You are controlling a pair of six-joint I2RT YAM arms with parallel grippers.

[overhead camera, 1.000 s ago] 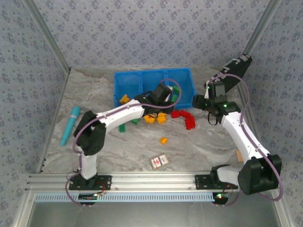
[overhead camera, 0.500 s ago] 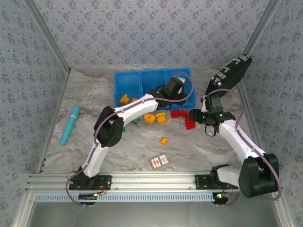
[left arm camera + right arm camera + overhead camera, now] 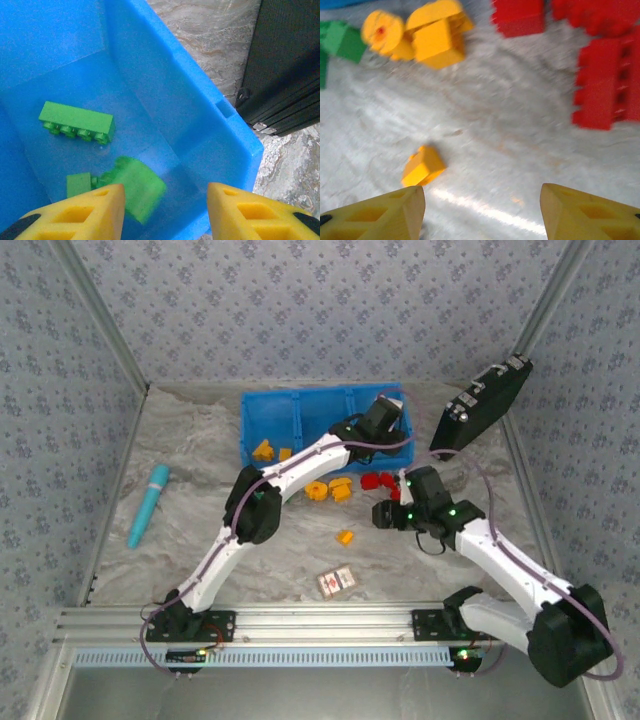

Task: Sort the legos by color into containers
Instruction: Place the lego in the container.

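Legos (image 3: pixel 422 166) look light, rigid, slick; flat opposite sides likely grip best. Left pincer (image 3: pixel 165 200) hangs spread over the bin (image 3: pixel 190 75), right pincer (image 3: pixel 482 200) spread above the tabletop (image 3: pixel 495 125).

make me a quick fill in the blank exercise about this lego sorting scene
The left claw hangs open over a blue bin compartment holding ___ bricks.
The right claw is open above the table, with ___ bricks at the right of its view.
In the top view, the black device stands on the bin's ___ side.
Missing words: green; red; right.
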